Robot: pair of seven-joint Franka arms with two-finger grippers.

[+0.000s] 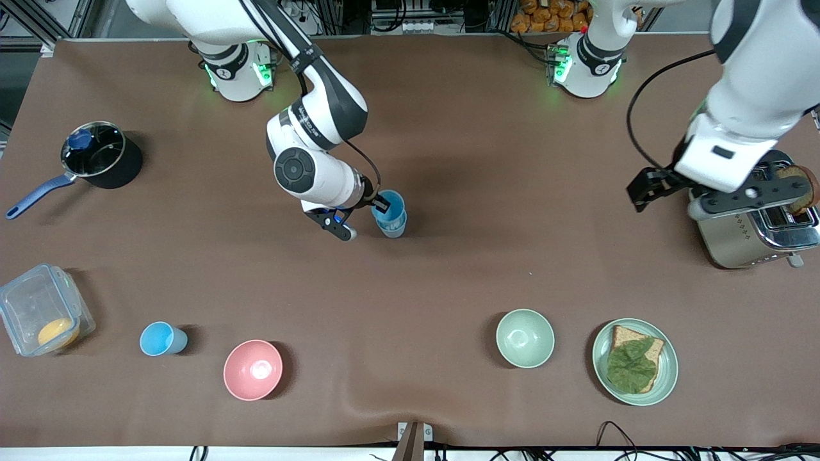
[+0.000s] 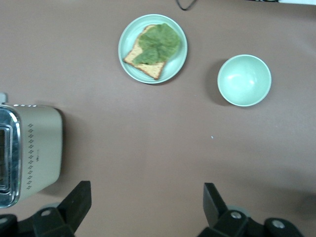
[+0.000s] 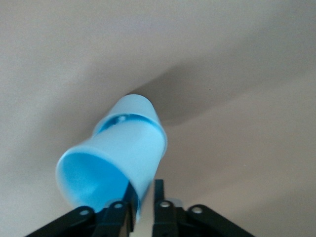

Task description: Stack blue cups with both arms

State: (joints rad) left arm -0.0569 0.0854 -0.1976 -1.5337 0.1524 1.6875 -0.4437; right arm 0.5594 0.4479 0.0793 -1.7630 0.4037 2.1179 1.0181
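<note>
A sky blue cup sits nested in a duller grey-blue cup near the table's middle. In the right wrist view the sky blue cup shows with the paler cup's base past it. My right gripper has let go of the sky blue cup's rim, one finger still inside and one outside; the right wrist view shows the gripper slightly open around the wall. Another sky blue cup stands near the front camera, beside the pink bowl. My left gripper hangs open and empty beside the toaster, seen also in its wrist view.
A dark pot and a clear lidded box are at the right arm's end. A pale green bowl, a plate with bread and lettuce and a toaster are toward the left arm's end.
</note>
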